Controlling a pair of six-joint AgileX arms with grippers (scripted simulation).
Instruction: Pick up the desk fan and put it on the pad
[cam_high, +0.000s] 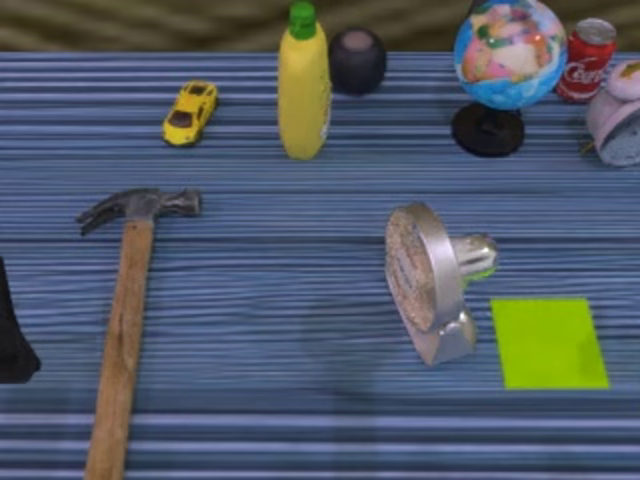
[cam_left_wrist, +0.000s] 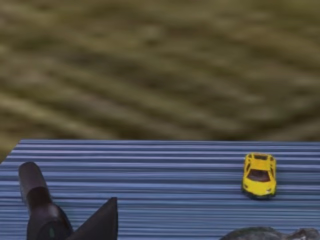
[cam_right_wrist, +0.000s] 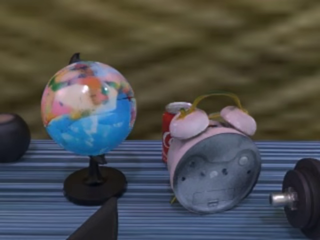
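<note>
Rendered tabletop scene, not a real room

A blue striped table (cam_high: 300, 210) fills the frame, set against a blurred olive-brown backdrop along the top edge. Unrelated household items sit scattered: a hammer (cam_high: 125, 300) at left, a toy car (cam_high: 190, 112) and yellow bottle (cam_high: 303, 85) at upper middle, a globe (cam_high: 508, 55), cola can (cam_high: 586, 60) and alarm clock (cam_high: 620, 125) at upper right.

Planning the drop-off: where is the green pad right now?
In the top view, the pad lies flat at the table's right, beside the desk fan, nearer the front edge.
</note>
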